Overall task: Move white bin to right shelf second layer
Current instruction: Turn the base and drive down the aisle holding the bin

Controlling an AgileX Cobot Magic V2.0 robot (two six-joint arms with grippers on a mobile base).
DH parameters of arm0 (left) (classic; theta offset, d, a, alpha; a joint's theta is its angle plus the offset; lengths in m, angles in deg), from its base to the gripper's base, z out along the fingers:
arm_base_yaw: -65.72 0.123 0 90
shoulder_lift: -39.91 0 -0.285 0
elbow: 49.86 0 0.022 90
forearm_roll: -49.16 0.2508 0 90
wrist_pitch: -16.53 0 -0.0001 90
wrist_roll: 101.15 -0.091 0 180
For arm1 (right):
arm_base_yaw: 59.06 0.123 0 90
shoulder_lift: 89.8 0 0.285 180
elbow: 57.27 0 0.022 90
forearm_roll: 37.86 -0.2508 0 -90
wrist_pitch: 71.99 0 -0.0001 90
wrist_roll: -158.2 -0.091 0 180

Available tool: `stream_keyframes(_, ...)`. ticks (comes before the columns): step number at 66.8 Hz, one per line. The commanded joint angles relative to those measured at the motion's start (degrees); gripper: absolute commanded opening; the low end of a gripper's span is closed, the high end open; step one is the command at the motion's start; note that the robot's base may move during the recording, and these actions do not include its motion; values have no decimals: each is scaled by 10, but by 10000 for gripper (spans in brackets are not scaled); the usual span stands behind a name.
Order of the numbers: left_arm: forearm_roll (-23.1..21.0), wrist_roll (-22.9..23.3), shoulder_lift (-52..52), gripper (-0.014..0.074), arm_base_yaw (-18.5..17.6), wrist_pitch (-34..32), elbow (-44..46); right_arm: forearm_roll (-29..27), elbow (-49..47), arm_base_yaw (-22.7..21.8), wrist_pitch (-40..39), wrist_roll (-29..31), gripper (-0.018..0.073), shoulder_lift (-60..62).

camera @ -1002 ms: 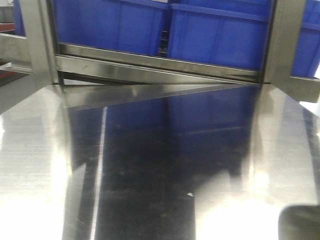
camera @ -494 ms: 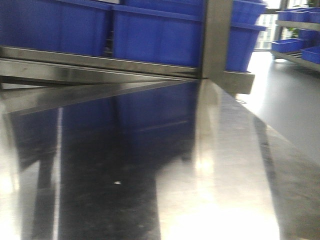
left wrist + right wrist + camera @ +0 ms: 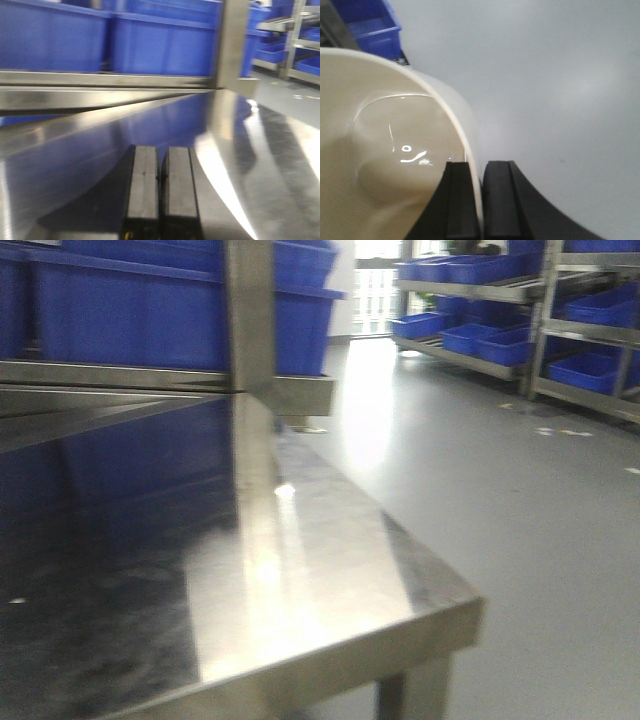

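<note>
The white bin (image 3: pixel 385 150) fills the left of the right wrist view, glossy cream inside, hanging over grey floor. My right gripper (image 3: pixel 479 167) is shut on the bin's rim, one finger inside the wall and one outside. My left gripper (image 3: pixel 161 152) is shut with nothing in it, low over the steel table (image 3: pixel 260 150). Neither gripper nor the bin shows in the front view. Shelf racks (image 3: pixel 560 310) with sloping levels stand far off at the right. I cannot tell which level is the right shelf second layer.
Blue crates (image 3: pixel 120 310) sit on a steel ledge behind the table (image 3: pixel 330 570), with a steel post (image 3: pixel 250 310) in front of them. The table's right corner (image 3: pixel 470 605) drops to grey floor (image 3: pixel 520 490). The far racks hold blue trays (image 3: pixel 590 370).
The front view has swung right. Crates, post and table slid left in the picture, and the table's right corner, the floor and the far racks came into view.
</note>
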Motion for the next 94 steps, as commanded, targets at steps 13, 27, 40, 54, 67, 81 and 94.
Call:
stream_keyframes(13, -4, 2, 10, 85, -1, -50, -21, -5, -17, -3, -49, 2, 48, 0)
stream_keyframes(27, -4, 2, 10, 85, -1, -50, -21, -5, -17, -3, -49, 2, 48, 0)
stream_keyframes(40, -4, 2, 10, 85, -1, -50, -21, -5, -17, -3, -49, 2, 48, 0)
stream_keyframes(54, -4, 2, 10, 85, -1, -50, -21, -5, -17, -3, -49, 2, 48, 0)
stream_keyframes(67, -4, 2, 10, 85, -1, -50, -21, -5, -17, -3, -49, 2, 48, 0)
stream_keyframes(81, -4, 2, 10, 85, -1, -50, -21, -5, -17, -3, -49, 2, 48, 0)
stream_keyframes(94, -4, 2, 10, 85, -1, -50, -21, -5, -17, -3, -49, 2, 48, 0)
